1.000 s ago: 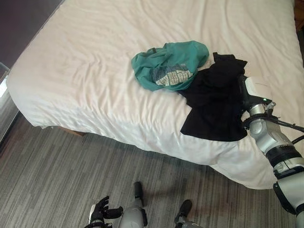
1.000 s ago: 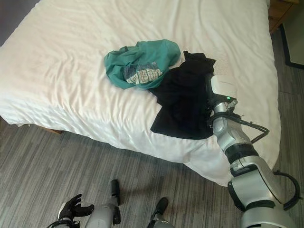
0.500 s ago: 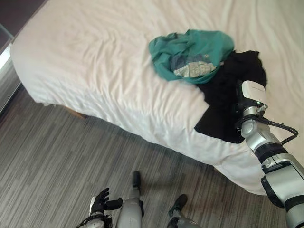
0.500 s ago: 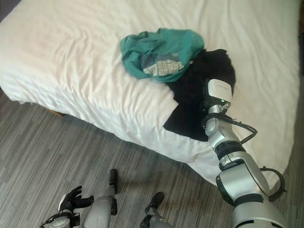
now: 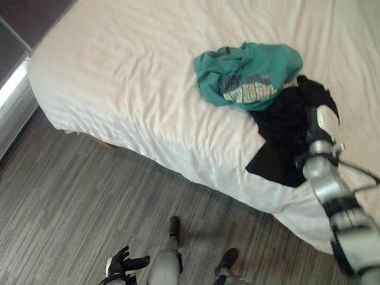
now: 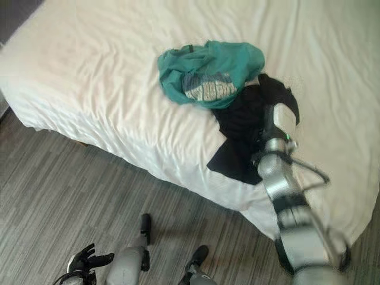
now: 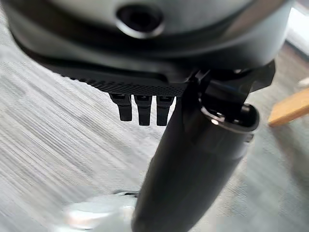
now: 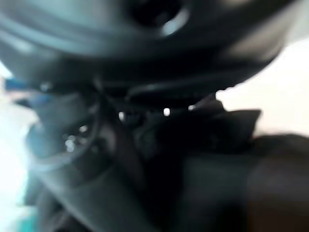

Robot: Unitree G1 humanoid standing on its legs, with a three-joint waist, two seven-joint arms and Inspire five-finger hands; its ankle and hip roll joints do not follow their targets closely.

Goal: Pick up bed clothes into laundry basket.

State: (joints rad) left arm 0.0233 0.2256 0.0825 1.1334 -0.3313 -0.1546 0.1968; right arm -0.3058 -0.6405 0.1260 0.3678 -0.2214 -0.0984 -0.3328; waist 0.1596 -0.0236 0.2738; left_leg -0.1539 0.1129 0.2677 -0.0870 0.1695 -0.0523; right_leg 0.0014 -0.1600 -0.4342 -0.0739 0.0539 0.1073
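Observation:
A crumpled teal garment [image 5: 249, 74] lies on the white bed [image 5: 130, 77], toward its right side. A black garment [image 5: 279, 139] lies spread beside it, partly under the teal one's edge and reaching to the mattress's near edge. My right hand [image 5: 312, 127] rests on the black garment's right part; its dark fingers merge with the cloth, and the right wrist view has dark cloth [image 8: 217, 164] pressed close to the hand. My left hand [image 5: 122, 267] hangs low over the floor with its fingers [image 7: 140, 108] straight, holding nothing.
Grey striped carpet [image 5: 89, 196] runs along the bed's near side. A pale ledge or rail [image 5: 12, 98] stands at the far left beside the bed's corner. A wooden piece [image 7: 289, 106] shows under the bed's near edge.
The whole picture has shifted, so the camera moved. My right hand stays on the black garment, whose far corner now looks more bunched by the wrist. The left hand sits slightly lower.

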